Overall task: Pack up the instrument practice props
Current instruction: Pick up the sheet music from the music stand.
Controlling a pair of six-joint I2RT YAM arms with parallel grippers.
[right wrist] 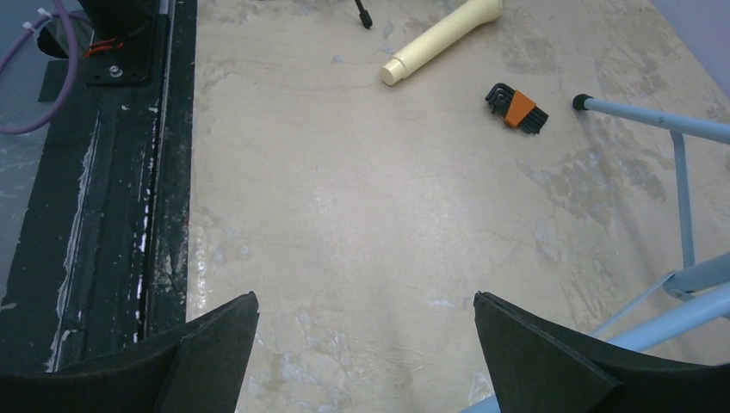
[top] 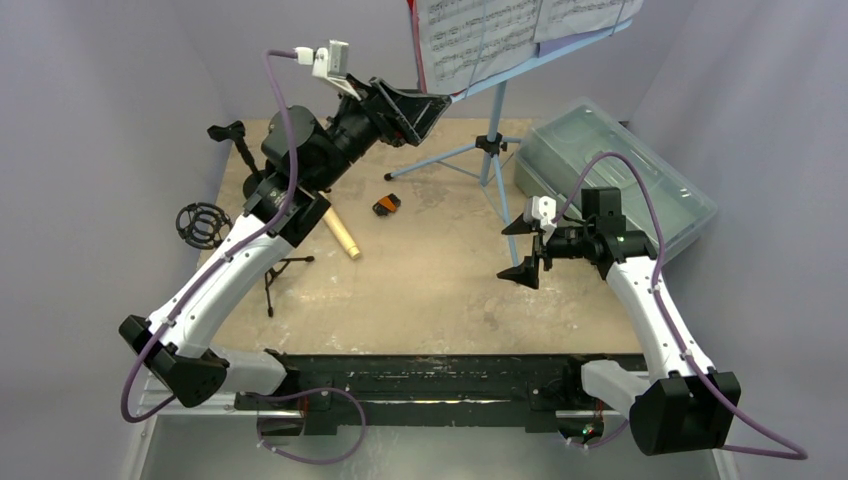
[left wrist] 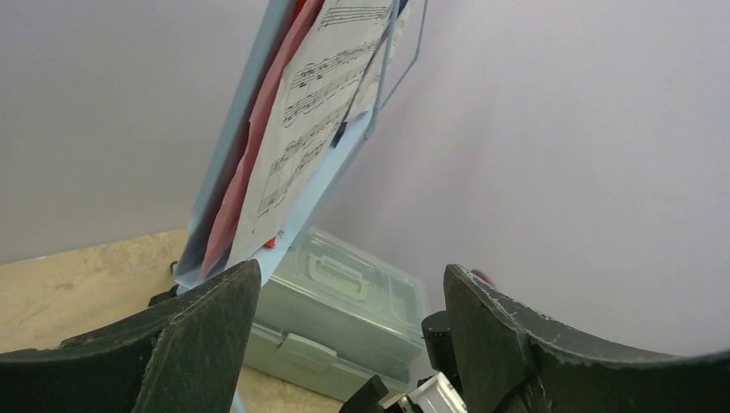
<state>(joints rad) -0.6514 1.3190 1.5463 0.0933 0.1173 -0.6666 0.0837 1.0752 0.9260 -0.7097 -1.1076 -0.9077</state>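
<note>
Music rack (top: 497, 120): standing upright, white music sheets (top: 500, 35) on it. Right of it, plastic box (top: 620, 170); left of it, hex keys (top: 386, 205) and beige microphone (top: 342, 236). Left gripper (top: 432, 106): wide open, empty, at its shelf, possibly touching. Right gripper (top: 516, 252): wide open, empty, beside its legs.

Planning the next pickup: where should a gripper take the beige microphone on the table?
Grip the beige microphone across its slim handle, straight down from above: it lies flat on the table, and the handle is narrower than the head end.
</note>
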